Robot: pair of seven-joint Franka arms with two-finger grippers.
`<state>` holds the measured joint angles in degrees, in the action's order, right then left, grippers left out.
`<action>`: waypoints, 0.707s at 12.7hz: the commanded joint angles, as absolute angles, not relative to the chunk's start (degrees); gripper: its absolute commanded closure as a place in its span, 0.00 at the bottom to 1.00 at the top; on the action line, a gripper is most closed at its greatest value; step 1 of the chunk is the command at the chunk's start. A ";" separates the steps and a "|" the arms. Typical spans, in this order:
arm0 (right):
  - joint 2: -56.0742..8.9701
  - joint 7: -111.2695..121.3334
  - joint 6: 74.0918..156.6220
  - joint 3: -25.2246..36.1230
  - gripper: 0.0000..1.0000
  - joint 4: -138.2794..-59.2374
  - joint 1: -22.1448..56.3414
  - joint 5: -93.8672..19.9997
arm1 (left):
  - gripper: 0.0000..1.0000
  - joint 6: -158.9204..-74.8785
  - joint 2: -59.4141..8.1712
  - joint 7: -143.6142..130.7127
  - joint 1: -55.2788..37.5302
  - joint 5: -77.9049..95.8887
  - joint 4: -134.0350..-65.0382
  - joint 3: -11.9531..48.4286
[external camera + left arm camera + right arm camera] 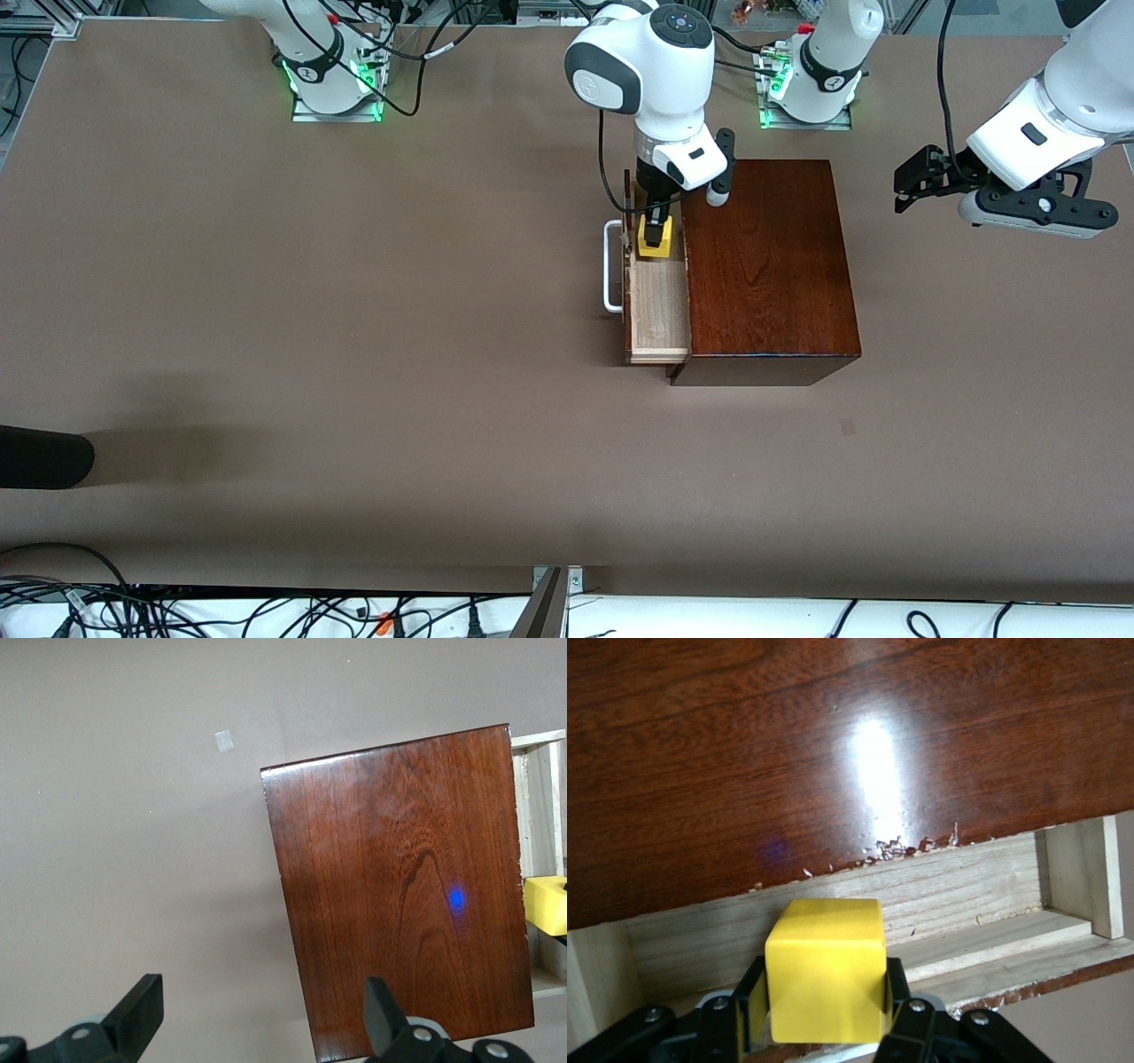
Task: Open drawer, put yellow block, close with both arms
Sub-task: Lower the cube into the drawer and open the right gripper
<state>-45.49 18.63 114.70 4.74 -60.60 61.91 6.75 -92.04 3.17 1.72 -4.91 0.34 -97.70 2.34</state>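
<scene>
Right end effector (655, 232) pinching the yellow block (826, 967) over the open drawer (657, 306), chipped box edge (908, 847) seen best by right wrist view, left end effector (257, 1010) spread wide above the surface (354, 354) beside the box (766, 266)

The box (769, 266) is glossy dark mahogany with visible grain and a splintered, chipped edge above the drawer (657, 306) of pale, matt bare wood, the yellow block (826, 967) looks smooth with a slight sheen, and the brown bench (354, 310) is matt.
</scene>
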 commanded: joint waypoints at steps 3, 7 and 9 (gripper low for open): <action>-47.28 20.04 114.17 5.27 0.70 -58.97 62.40 7.91 | 0.00 -90.62 2.46 1.58 -5.01 0.62 -95.80 2.37; -48.25 20.74 114.08 5.27 0.70 -59.50 62.40 8.79 | 0.00 -90.62 2.46 1.76 -5.01 0.62 -95.80 2.46; -49.04 20.83 113.82 5.36 0.68 -59.59 62.40 9.31 | 0.00 -90.62 2.46 1.76 -5.01 0.62 -95.80 2.46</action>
